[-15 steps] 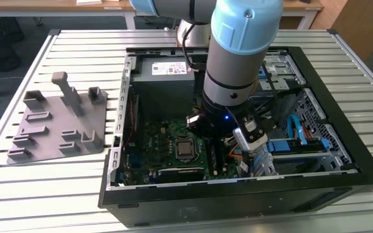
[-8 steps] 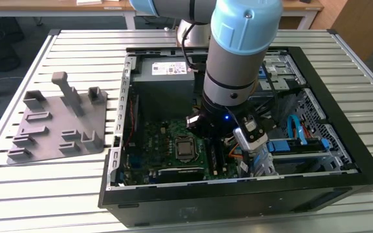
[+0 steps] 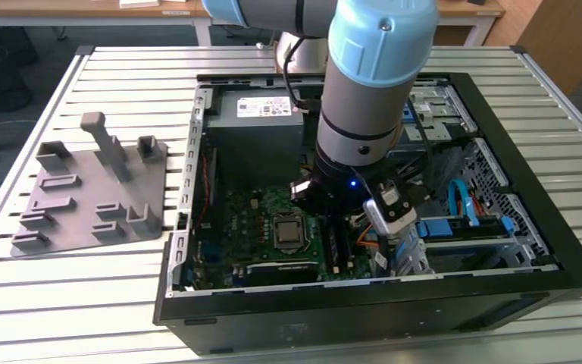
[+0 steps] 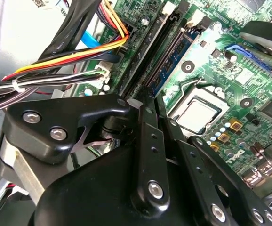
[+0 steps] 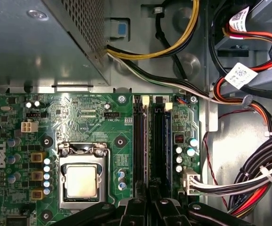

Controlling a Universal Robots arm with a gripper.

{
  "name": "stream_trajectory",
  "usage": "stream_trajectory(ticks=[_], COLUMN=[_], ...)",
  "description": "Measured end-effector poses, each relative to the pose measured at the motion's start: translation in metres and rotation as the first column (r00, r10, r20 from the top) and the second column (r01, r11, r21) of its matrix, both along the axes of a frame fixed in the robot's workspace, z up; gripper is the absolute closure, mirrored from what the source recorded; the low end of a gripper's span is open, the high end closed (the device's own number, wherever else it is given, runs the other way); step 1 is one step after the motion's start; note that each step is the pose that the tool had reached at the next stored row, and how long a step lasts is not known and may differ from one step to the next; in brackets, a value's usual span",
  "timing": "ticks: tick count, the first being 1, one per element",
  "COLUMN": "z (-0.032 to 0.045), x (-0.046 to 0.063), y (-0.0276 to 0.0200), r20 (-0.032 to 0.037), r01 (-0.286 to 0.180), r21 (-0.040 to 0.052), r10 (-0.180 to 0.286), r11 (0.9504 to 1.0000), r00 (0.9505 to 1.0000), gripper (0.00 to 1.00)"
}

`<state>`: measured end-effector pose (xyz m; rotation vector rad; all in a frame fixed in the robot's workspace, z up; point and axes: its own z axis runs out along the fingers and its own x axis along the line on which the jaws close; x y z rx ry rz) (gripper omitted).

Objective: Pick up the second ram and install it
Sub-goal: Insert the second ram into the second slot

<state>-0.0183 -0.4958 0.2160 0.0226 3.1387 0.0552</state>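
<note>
My black gripper point(image 4: 148, 101) hangs low over the green motherboard point(image 5: 89, 122), jaws clenched edge-on above the slim blue-green memory stick point(image 4: 171, 61), which I judge is already standing in its long black slot; seating appears nearly finished.

A slatted metal table point(image 3: 119, 64) with lengthwise grooves carries the work. Directly on it, toward the exterior view's left, lies a flat grey fixture plate point(image 3: 89, 197) with several upright holders, slightly askew to the slats and close to the table edge. Just beside it, toward the exterior view's right, an open black computer case point(image 3: 372, 311) lies on its side, open face upward.
</note>
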Motion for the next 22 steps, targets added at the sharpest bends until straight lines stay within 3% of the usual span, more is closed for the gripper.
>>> stream_trajectory(ticks=[11, 22], z=[0.0000, -0.0006], x=[-0.0001, -0.0012], y=[0.0000, 0.0001], r20=[0.0000, -0.0001], r01=[0.000, 0.000], r21=[-0.0068, -0.0072], r10=[0.000, 0.000], r11=[1.0000, 1.0000], r00=[1.0000, 1.0000], gripper=[0.86, 0.86])
